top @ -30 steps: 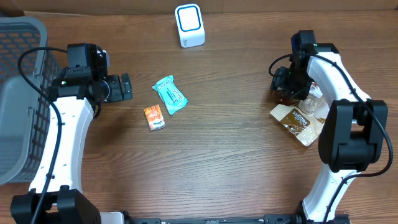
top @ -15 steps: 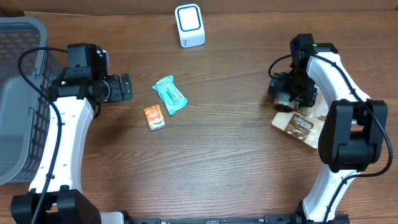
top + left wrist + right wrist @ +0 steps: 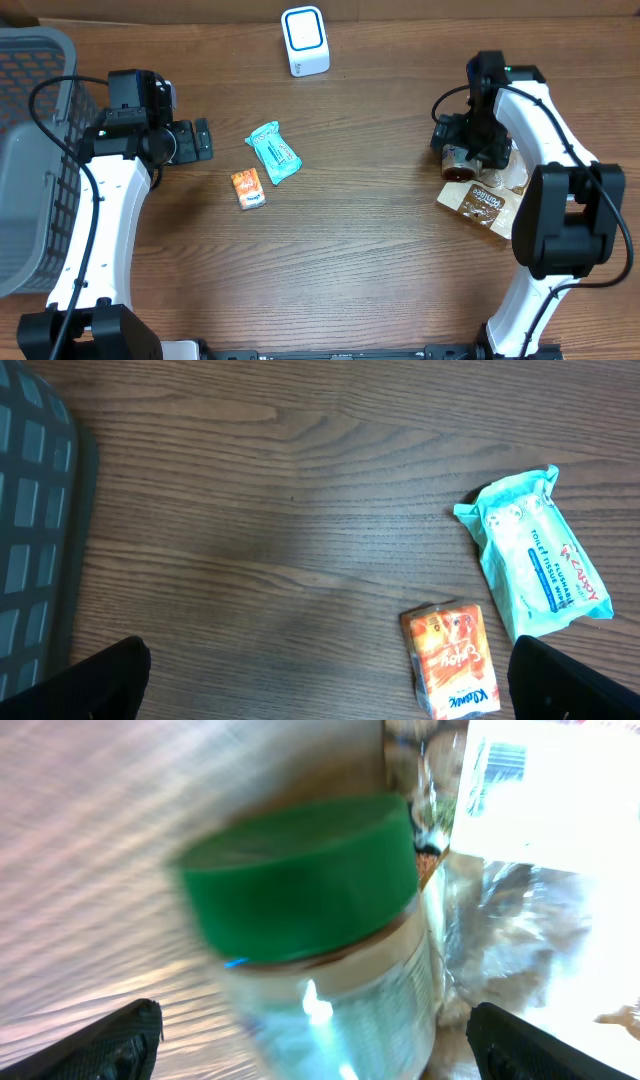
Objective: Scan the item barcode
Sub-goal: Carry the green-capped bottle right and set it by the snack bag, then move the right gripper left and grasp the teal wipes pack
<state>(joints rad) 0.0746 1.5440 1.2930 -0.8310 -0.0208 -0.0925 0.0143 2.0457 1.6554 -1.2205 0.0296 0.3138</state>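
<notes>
Watching the right wrist feed, I am seeing the right gripper [image 3: 325,1042] hanging with its jaws spread wide on either side of the jar [image 3: 340,1005], gripping nothing. The jar is sitting at 3 o'clock on the table [image 3: 380,260], touching a brown pouch [image 3: 478,203] at its 5 o'clock. The feed is blurring, so I cannot tell whether it is standing straight or tipping. The left gripper [image 3: 203,140] is waiting wide open at 9 o'clock, holding nothing.

I am judging the jar to be rigid, clear-walled and smooth, heavier than the packets, and likely to slip or roll if pinched near the rounded shoulder. I have just let go of it, with the scanner [image 3: 304,41] at 12 o'clock.
</notes>
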